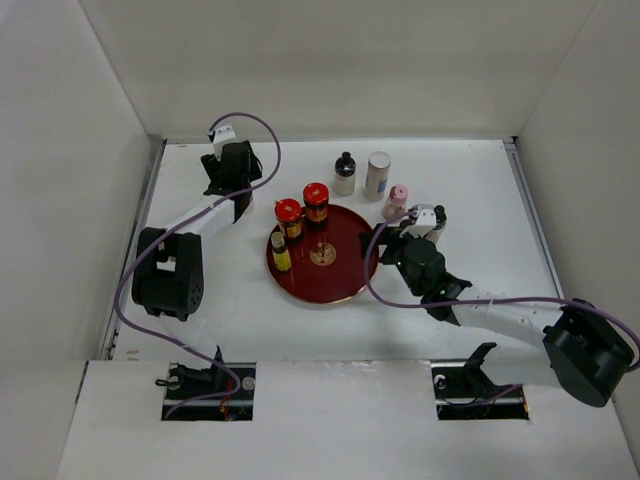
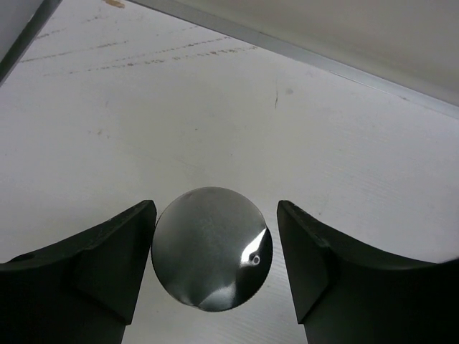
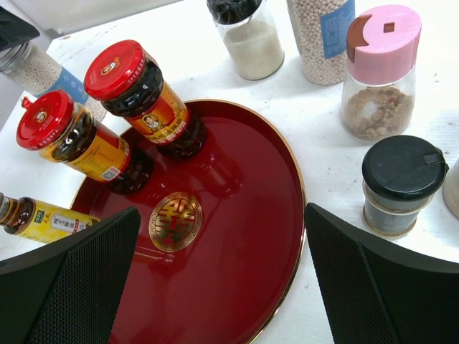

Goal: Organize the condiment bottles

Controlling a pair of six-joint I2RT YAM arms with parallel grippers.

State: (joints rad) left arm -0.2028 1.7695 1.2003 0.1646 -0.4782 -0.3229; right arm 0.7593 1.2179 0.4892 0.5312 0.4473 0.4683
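Observation:
My left gripper point(image 1: 226, 172) is at the back left of the table. In the left wrist view it point(image 2: 215, 236) is open and straddles a silver-lidded jar point(image 2: 211, 247), with the left finger close to the lid. My right gripper point(image 3: 221, 215) is open and empty over the right part of the dark red tray point(image 3: 237, 287). Two red-lidded dark jars point(image 3: 118, 75) point(image 3: 50, 122) and a slim yellow-labelled bottle point(image 3: 43, 218) stand on the tray's left side. A black-capped jar point(image 3: 401, 183) stands on the table just right of my right finger.
Behind the tray point(image 1: 345, 280) stand a black-capped bottle of white powder point(image 1: 345, 172), a silver-lidded jar point(image 1: 378, 175) and a pink-capped jar point(image 1: 396, 200). A white object point(image 3: 453, 190) shows at the right wrist view's right edge. White walls close in the table on three sides.

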